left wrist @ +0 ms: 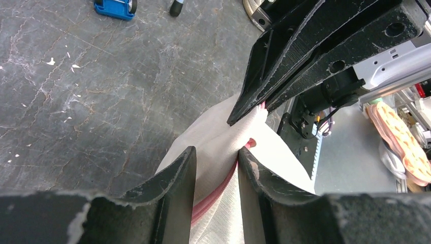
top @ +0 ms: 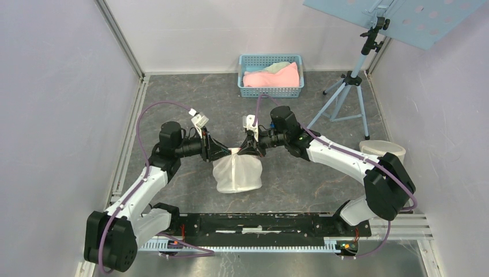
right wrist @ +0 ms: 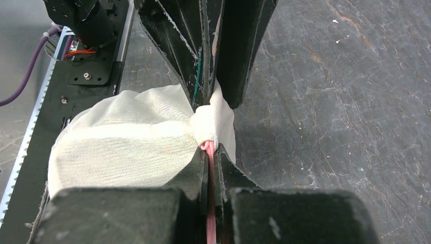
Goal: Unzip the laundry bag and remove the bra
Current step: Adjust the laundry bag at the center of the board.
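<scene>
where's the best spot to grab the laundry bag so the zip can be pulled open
Pinch the bunched top edge of the laundry bag right beside the pink zipper, coming in from the side opposite the right gripper, which is shut on the zipper's end. That edge stands up as a thin fold; the rounded body below probably offers nothing to clamp.

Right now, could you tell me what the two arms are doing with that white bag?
Both arms are working on the white mesh laundry bag, which hangs between them. The left fingers are open around a fold of fabric at its top. The right fingers are shut on the pink zipper right beside them. The bag looks full and mostly closed, and no bra is out yet.
</scene>
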Available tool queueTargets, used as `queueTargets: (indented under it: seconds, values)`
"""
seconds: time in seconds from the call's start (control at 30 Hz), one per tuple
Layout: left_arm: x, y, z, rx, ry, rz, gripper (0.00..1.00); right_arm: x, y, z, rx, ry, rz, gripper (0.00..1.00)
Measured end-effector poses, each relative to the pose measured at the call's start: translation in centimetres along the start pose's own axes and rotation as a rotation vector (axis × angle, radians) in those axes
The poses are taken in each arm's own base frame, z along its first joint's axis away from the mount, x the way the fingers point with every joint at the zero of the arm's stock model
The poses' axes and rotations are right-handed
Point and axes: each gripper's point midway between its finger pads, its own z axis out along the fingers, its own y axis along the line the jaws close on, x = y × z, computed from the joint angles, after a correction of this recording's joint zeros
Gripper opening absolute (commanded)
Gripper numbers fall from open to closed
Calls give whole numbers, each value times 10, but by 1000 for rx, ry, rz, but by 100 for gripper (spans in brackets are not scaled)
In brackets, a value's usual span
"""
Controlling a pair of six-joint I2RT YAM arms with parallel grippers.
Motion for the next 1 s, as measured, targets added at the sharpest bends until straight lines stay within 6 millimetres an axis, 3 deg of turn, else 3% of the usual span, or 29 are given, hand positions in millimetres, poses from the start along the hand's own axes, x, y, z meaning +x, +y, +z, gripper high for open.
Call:
queueTargets:
  seconds: [0.5,1.0]
  values:
    - [-3,-1,6,25,-53,-116,48,-1,-2,-3,5,-3,-9,0]
    - [-7,-5,3,49,-61,-119,50,-3,0,-7,-1,-14,-14,0]
